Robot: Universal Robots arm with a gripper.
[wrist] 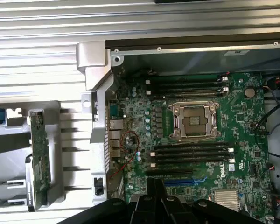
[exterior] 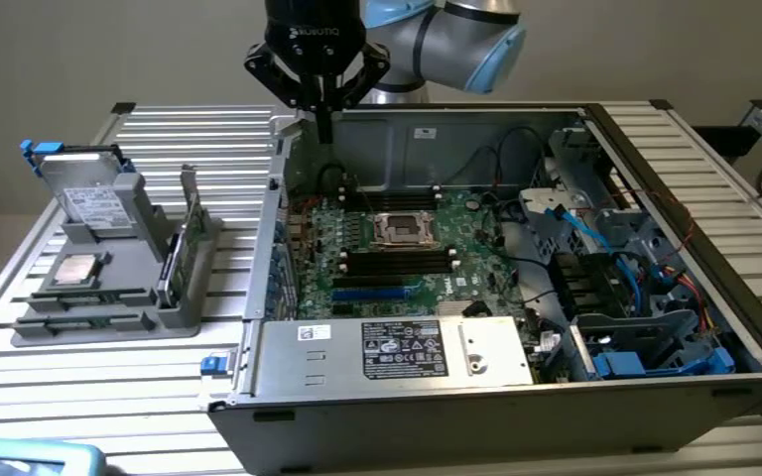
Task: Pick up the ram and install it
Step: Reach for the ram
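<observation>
My gripper (exterior: 322, 127) hangs shut and empty above the far left corner of the open computer case (exterior: 679, 188). The ram (exterior: 168, 266) is a thin dark stick standing on edge in the grey holder (exterior: 103, 322) on the exterior view's left, well apart from the gripper. In the wrist view a green board (wrist: 39, 158) stands on edge in the holder (wrist: 74, 140); I cannot tell whether it is the ram or the larger card. The shut fingers (wrist: 156, 189) point over the motherboard (wrist: 140, 116). Black memory slots (exterior: 395, 263) (wrist: 189, 151) lie beside the CPU socket (exterior: 401, 230) (wrist: 193, 120).
A larger green card with a metal bracket (exterior: 199, 233) stands next to the ram. A hard drive (exterior: 90, 193) sits at the holder's far end. The power supply (exterior: 388, 347) fills the case's near side, with cables and drive bays (exterior: 593, 268) on the exterior view's right.
</observation>
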